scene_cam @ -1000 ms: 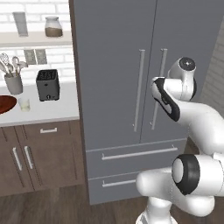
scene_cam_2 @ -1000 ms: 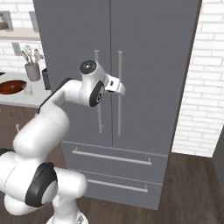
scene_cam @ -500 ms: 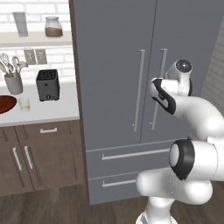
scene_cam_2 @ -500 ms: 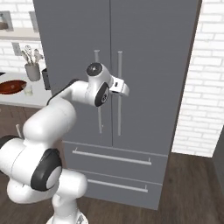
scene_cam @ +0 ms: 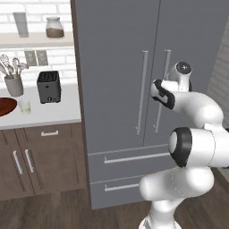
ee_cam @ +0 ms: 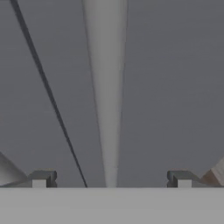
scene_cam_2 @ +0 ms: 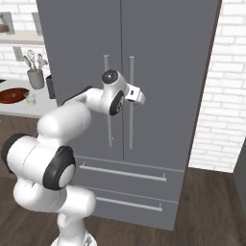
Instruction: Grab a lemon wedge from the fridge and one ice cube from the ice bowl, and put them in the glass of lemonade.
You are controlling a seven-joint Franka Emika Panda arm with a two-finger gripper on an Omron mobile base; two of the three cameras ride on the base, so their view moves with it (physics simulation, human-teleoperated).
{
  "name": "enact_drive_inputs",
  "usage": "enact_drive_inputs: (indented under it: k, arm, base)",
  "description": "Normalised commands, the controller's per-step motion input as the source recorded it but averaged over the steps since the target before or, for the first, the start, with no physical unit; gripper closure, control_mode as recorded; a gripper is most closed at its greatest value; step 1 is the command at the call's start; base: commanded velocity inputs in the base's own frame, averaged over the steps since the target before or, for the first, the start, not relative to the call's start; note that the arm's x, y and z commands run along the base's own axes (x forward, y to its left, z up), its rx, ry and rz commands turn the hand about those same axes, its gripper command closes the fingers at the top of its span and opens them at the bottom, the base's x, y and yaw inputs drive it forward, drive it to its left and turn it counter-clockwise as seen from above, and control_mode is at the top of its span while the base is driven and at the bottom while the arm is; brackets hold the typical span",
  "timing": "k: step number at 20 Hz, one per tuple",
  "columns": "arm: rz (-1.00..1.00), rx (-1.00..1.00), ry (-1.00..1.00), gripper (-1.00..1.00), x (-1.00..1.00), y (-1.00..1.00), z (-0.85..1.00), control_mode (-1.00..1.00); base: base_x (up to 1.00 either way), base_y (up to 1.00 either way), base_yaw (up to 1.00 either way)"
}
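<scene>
Facing the closed fridge (scene_cam: 120, 67), gripper (ee_cam: 111, 179) spread wide, empty. Right door's bar handle (ee_cam: 106, 87) runs lengthwise dead ahead between the fingertips (ee_cam: 41, 178), vertical on the door, beside the centre seam; likely the grasp target.

No legible text or labels anywhere

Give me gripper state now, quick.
Gripper: open, holding nothing, jaws spread either side of the fridge's right door handle.
</scene>
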Motion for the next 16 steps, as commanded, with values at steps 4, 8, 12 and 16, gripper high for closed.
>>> enact_drive_inputs:
  k: [4, 8, 12, 16]
  arm:
    - [0.0, 0.0, 0.0, -1.0, 0.57, 0.0, -0.21, -1.0]
    - [0.01, 0.0, 0.0, -1.0, 0.48, 0.0, -0.2, -1.0]
    - [0.03, 0.0, 0.0, -1.0, 0.36, 0.0, -0.2, -1.0]
    - [0.04, 0.0, 0.0, -1.0, 0.3, 0.0, -0.19, -1.0]
  base:
    - [0.0, 0.0, 0.0]
    - [0.0, 0.0, 0.0]
    - [0.0, 0.0, 0.0]
    - [0.0, 0.0, 0.0]
